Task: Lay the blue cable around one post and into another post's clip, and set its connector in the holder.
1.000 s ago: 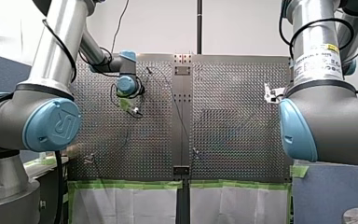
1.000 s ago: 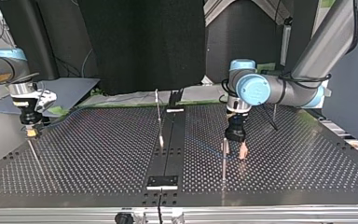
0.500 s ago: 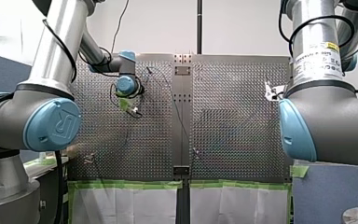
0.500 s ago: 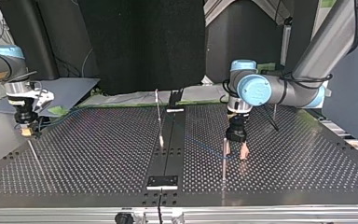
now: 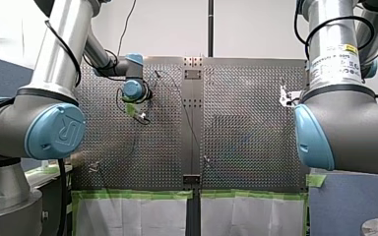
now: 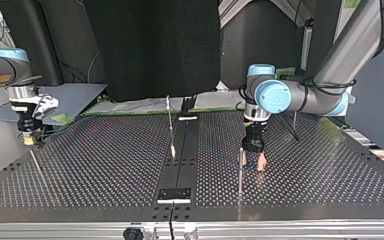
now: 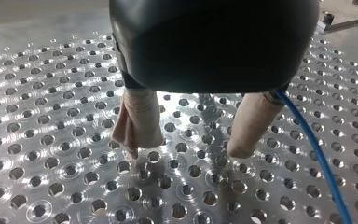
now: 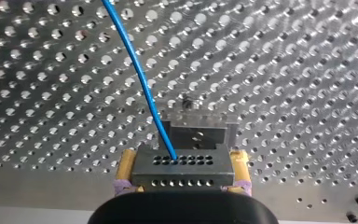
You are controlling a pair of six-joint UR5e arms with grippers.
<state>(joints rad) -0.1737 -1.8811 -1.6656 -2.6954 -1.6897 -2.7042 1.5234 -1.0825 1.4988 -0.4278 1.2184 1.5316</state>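
While right end effector [image 8: 182,161] clamps connector [image 8: 182,175], bare table just ahead, cable [image 8: 140,79] trailing

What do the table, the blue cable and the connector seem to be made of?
Table: bare metal, likely aluminium; it glints around the drilled holes.
Blue cable: smooth, probably plastic-sheathed; it curves without kinks.
Connector: dull grey, metal or plastic; I cannot tell.

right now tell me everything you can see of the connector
The connector is a dark grey block with two rows of small round holes on its face. The blue cable enters one upper hole. It sits level, clamped between the yellow pads of my right pincer, above the bare table.
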